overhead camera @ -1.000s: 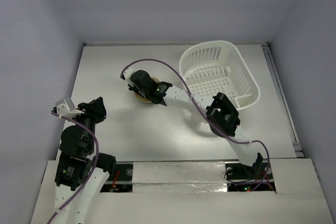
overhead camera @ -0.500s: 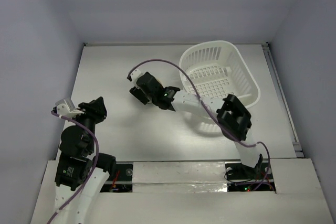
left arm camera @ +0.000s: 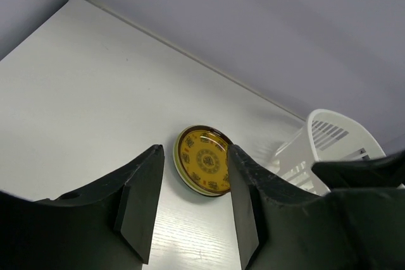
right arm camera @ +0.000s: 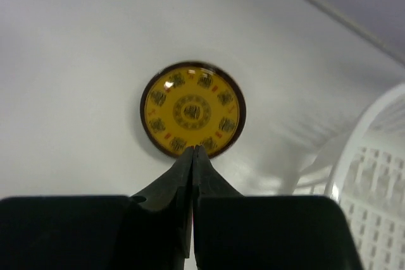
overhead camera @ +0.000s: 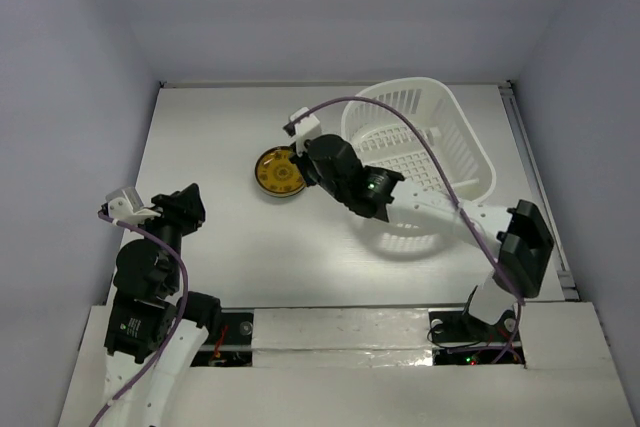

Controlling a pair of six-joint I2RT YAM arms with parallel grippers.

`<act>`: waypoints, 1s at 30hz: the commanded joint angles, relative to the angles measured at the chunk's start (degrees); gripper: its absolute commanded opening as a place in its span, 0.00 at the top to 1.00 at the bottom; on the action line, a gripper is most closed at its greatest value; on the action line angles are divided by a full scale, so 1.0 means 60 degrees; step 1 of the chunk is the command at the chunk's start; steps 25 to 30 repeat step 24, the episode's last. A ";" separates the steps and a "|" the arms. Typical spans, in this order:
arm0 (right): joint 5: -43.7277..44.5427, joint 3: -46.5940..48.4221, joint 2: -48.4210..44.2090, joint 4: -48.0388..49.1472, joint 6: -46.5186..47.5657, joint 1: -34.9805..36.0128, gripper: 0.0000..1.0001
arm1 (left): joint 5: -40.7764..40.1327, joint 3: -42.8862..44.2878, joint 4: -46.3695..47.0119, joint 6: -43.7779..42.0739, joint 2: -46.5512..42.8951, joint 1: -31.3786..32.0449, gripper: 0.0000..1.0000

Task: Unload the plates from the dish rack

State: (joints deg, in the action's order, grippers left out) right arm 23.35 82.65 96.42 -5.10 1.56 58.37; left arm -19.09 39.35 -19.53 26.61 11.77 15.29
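Note:
A stack of plates, the top one orange-yellow with a dark rim and a ring pattern, lies flat on the white table left of the dish rack (overhead camera: 470,152). It also shows in the left wrist view (left arm camera: 204,169) and the right wrist view (right arm camera: 192,110). My right gripper (overhead camera: 306,169) (right arm camera: 193,150) hovers at the stack's right edge, shut, with nothing between its jaws. My left gripper (overhead camera: 190,202) (left arm camera: 195,153) stays back at the table's near left, open and empty, facing the stack from a distance. The rack's grid floor looks bare where my right arm does not cover it.
The dish rack (left arm camera: 329,137) (right arm camera: 380,175) stands at the far right of the table, with my right arm reaching across its near side. Grey walls close in the table on the left, back and right.
My right gripper has let go of the plate on the table, drawn back to the right and shut, so the plate now lies uncovered. The left arm has stayed where it was.

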 commanded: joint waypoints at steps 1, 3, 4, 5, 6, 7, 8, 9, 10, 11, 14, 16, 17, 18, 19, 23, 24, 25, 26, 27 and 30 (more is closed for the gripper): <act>0.0150 -0.0955 -0.1754 0.0732 -0.0845 -0.0046 1.00 | 0.0076 -0.0011 0.0384 -0.0128 0.0148 -0.0043 0.58; 0.0384 -0.1877 -0.3184 0.0922 -0.1109 -0.0046 1.00 | 0.0237 -0.0040 0.0456 -0.0143 0.0162 -0.0043 0.53; 0.0530 -0.2200 -0.3673 0.1228 -0.1154 -0.0046 1.00 | 0.0513 -0.0055 0.0544 -0.0187 0.0162 -0.0043 0.45; 0.0923 -0.2812 -0.4200 0.1304 -0.1270 -0.0046 1.00 | 0.0632 -0.0069 0.0588 -0.0216 0.0220 -0.0043 0.41; 0.1173 -0.3108 -0.5177 0.1334 -0.1315 -0.0046 1.00 | 0.0720 -0.0070 0.0661 -0.0231 0.0250 -0.0043 0.38; 0.1437 -0.3372 -0.5679 0.1378 -0.1330 -0.0046 0.97 | 0.0823 -0.0055 0.0691 -0.0260 0.0294 -0.0043 0.31; 0.2034 -0.3636 -0.6163 0.1363 -0.1344 -0.0046 0.94 | 0.0824 -0.0040 0.0720 -0.0260 0.0352 -0.0043 0.28; 0.2388 -0.4059 -0.6632 0.1349 -0.1330 -0.0046 0.85 | 0.0853 -0.0011 0.0779 -0.0260 0.0396 -0.0043 0.26; 0.2682 -0.4266 -0.7521 0.1363 -0.1330 -0.0046 0.65 | 0.0940 0.0003 0.0895 -0.0289 0.0440 -0.0043 0.25; 0.3410 -0.4472 -0.7951 0.1378 -0.1301 -0.0046 0.49 | 0.0955 0.0134 0.0954 -0.0290 0.0557 -0.0043 0.22; 0.5282 -0.4927 -0.9241 0.1247 -0.1461 -0.0133 0.04 | 0.1189 0.0529 0.1218 -0.0289 0.0733 -0.0043 0.20; 0.6152 -0.5175 -0.9754 0.1304 -0.1432 -0.0133 0.00 | 0.1307 0.0779 0.1423 -0.0333 0.0836 -0.0043 0.19; 0.6824 -0.5307 -1.0250 0.1392 -0.1258 -0.0220 0.00 | 0.1307 0.1026 0.1453 -0.0348 0.0923 -0.0043 0.19; 0.7077 -0.5483 -1.0472 0.1567 -0.1126 -0.0221 0.00 | 0.1278 0.1130 0.1497 -0.0392 0.0953 -0.0043 0.19; 0.7239 -0.5658 -1.0663 0.1931 -0.1009 -0.0221 0.01 | 0.1162 0.1190 0.1512 -0.0378 0.0953 -0.0043 0.19; 0.7445 -0.6363 -1.1134 0.2243 -0.1224 -0.0324 0.02 | 0.1116 0.0943 0.1585 -0.0217 0.0837 -0.0043 0.18; 0.7489 -0.6349 -1.1076 0.2097 -0.1372 -0.0324 0.01 | 0.1088 0.0825 0.1614 -0.0129 0.0807 -0.0043 0.18; 0.7489 -0.6349 -1.1076 0.2097 -0.1372 -0.0324 0.01 | 0.1088 0.0825 0.1614 -0.0129 0.0807 -0.0043 0.18; 0.7489 -0.6349 -1.1076 0.2097 -0.1372 -0.0324 0.01 | 0.1088 0.0825 0.1614 -0.0129 0.0807 -0.0043 0.18; 0.7489 -0.6349 -1.1076 0.2097 -0.1372 -0.0324 0.01 | 0.1088 0.0825 0.1614 -0.0129 0.0807 -0.0043 0.18; 0.7489 -0.6349 -1.1076 0.2097 -0.1372 -0.0324 0.01 | 0.1088 0.0825 0.1614 -0.0129 0.0807 -0.0043 0.18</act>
